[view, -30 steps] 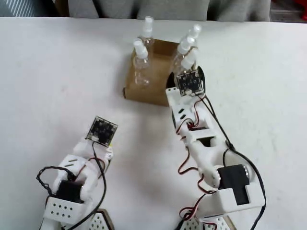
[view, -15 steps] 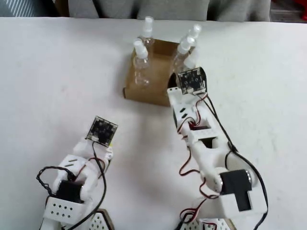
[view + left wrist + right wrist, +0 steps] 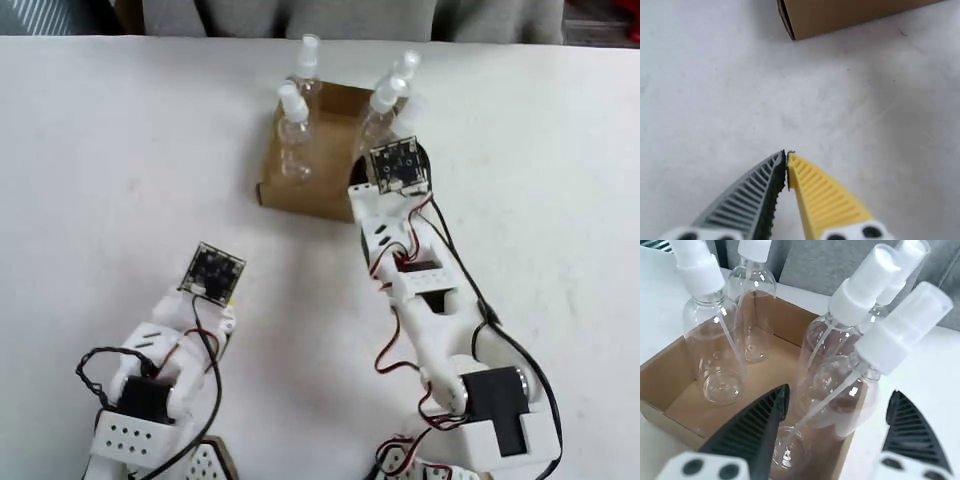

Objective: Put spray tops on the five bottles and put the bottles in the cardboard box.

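Four capped bottles (image 3: 715,345) stand in the cardboard box (image 3: 312,190). The fifth bottle (image 3: 855,375) leans in its near right corner, inside the spread right tool (image 3: 839,391). The left tool (image 3: 786,156), pressed together, hovers over the counter (image 3: 120,150). Only the withdrawal seems left.

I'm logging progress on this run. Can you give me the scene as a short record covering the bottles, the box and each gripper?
bottles: five, all with spray tops
upright bottles: four, standing in the cardboard box
leaning bottle: tilted, base inside the box
right gripper: open, one finger on each side of the leaning bottle
left gripper: shut, over the bare table, apart from the box
task status: looks nearly complete
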Controlling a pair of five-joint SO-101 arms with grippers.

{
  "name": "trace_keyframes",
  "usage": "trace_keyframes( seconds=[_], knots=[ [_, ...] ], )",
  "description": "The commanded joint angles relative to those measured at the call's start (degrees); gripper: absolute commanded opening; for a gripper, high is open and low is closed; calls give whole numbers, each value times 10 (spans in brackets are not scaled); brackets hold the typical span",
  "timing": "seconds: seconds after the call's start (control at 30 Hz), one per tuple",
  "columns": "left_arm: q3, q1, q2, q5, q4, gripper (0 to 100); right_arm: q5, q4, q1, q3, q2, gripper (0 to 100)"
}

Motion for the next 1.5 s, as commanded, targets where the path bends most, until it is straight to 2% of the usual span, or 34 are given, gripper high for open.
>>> trace_keyframes(
  seconds=[0.0, 0.6, 1.23, 1.47],
  knots=[
    [-4, -7, -5, -7, -8, 27, -2, 12, 5, -3, -28, 272],
    [-4, -7, -5, -7, -8, 27, -2, 75, 4, -4, -42, 272],
    [-4, -7, -4, -7, -20, 27, -5, 368, 6, -1, -199, 269],
    [-4, -8, -4, -7, -20, 27, 0, 456, 6, 68, -293, 269]
  ],
)
